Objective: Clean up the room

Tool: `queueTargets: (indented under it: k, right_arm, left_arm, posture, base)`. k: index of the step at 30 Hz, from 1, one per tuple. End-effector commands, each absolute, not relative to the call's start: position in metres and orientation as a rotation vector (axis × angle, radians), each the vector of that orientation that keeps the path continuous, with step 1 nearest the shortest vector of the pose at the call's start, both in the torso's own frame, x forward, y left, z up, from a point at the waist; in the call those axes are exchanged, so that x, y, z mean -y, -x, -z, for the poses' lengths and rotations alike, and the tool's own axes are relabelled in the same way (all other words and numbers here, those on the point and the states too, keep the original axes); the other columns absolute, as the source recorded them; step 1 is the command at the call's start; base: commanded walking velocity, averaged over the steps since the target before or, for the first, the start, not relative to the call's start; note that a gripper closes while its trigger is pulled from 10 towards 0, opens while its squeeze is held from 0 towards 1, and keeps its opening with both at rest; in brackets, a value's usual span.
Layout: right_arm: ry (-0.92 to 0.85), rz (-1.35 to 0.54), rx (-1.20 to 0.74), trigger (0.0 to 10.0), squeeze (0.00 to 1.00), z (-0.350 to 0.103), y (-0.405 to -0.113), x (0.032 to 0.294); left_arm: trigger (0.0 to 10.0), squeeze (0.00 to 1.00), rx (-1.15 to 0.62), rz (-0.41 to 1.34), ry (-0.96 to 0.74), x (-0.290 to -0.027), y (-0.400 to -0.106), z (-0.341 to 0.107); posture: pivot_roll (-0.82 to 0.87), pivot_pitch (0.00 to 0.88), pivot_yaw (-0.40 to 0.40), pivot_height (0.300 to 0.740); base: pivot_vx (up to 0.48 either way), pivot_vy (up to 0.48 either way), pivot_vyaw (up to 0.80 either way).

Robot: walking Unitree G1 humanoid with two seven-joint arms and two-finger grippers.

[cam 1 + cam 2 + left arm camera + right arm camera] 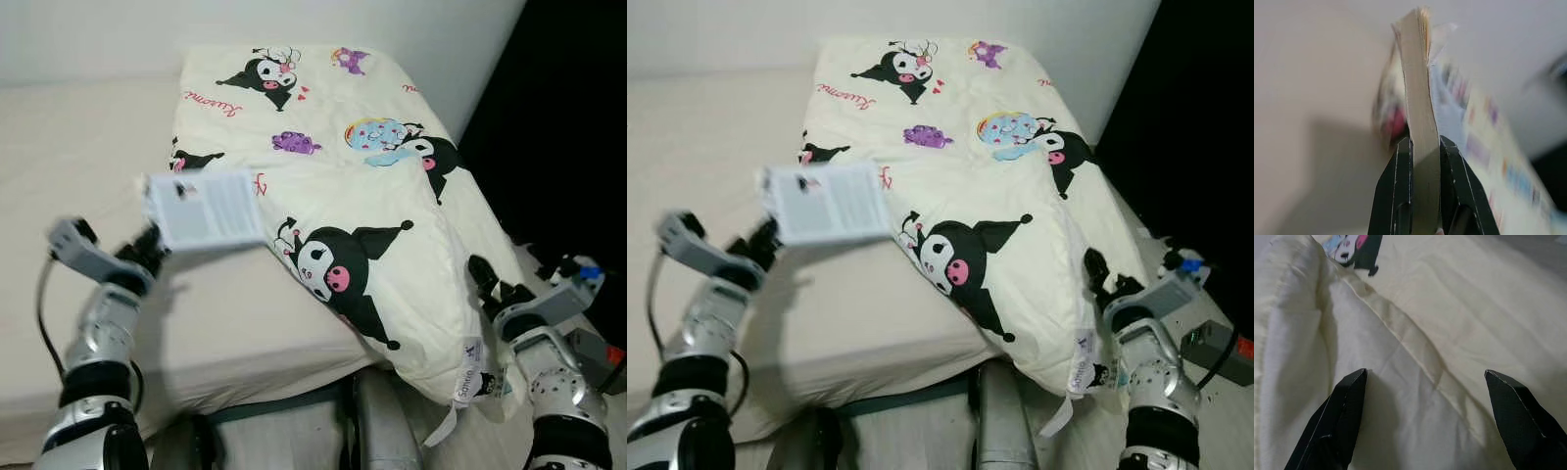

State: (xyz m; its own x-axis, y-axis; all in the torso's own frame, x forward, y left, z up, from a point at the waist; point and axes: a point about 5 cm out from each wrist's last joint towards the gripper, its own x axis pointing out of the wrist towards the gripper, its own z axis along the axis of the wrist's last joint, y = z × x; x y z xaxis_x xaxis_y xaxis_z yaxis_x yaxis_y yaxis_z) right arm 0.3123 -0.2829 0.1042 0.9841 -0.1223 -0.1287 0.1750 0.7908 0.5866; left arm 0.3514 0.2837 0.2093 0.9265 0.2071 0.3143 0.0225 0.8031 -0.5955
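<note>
The left gripper [157,240] is clenched on a book [204,209], its two black fingers [1396,196] pinching the lower edge so the pages stand up between them, and it holds the book in the air above the bare part of the bed [88,147]; the right gripper [1097,276] is released, fingers spread wide, hovering at the near right side of the quilt [372,186]. Taking things by size: the bed fills the frame, with its beige sheet bare on the robot's left. The quilt, cream with black cartoon figures, covers the right half, and its near corner hangs off the foot of the bed toward the floor, a label [470,374] dangling there. A grey box [1213,351] lies on the floor just beyond the right arm. The step in hand looks like carrying the book off to wherever it belongs, and doing it well is mostly a matter of grip. The pinch is at one edge only, so the book's weight hangs out beyond the fingers, and a quick swing could lever it loose or let the pages fan open. I would keep the wrist steady, move slowly, and set the book down flat before letting go. The right gripper seems placed to take the quilt's drooping corner; it should close on a good fold of cloth rather than the thin edge, and lift it up onto the bed without dragging the label.
</note>
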Motion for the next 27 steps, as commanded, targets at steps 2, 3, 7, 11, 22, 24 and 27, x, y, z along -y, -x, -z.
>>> queueTargets:
  k: [2,3,7,11,22,24,27]
  right_arm:
    - [-0.627,0.146,-0.063,10.0,1.0,-0.107,-0.315,0.284]
    - [-0.627,0.146,-0.063,10.0,1.0,-0.107,-0.315,0.284]
    - [-0.673,-0.014,0.081,10.0,1.0,-0.129,-0.324,0.276]
    - [-0.683,-0.037,0.111,10.0,1.0,-0.132,-0.325,0.275]
    - [-0.697,-0.119,0.091,10.0,1.0,-0.12,-0.327,0.26]
    - [-0.654,-0.105,0.029,10.0,1.0,-0.114,-0.329,0.257]
    - [-0.552,0.015,-0.158,10.0,0.97,-0.093,-0.329,0.263]
  left_arm:
    - [0.0,0.0,0.463,-0.125,0.63,-0.293,-0.345,-0.228]
    - [0.0,0.0,0.463,-0.125,0.63,-0.293,-0.345,-0.228]
    - [0.0,0.0,0.559,-0.065,0.626,-0.283,-0.343,-0.266]
    - [0.0,0.0,0.575,-0.047,0.62,-0.278,-0.34,-0.275]
    - [0.0,0.0,0.563,-0.001,0.66,-0.258,-0.336,-0.281]
    - [0.0,0.0,0.557,0.004,0.662,-0.255,-0.336,-0.28]
    - [0.0,0.0,0.549,0.013,0.67,-0.252,-0.337,-0.279]
  posture:
    - [-0.08,0.165,-0.018,0.53]
    - [-0.08,0.165,-0.018,0.53]
    - [-0.07,0.145,-0.017,0.53]
    - [-0.07,0.141,-0.017,0.53]
    - [-0.05,0.118,-0.026,0.53]
    - [-0.05,0.118,-0.026,0.53]
    - [-0.05,0.114,-0.028,0.53]
  base:
    - [0.0,0.0,0.0]
    - [0.0,0.0,0.0]
    - [0.0,0.0,0.0]
    - [0.0,0.0,0.0]
    - [0.0,0.0,0.0]
    - [0.0,0.0,0.0]
    - [0.0,0.0,0.0]
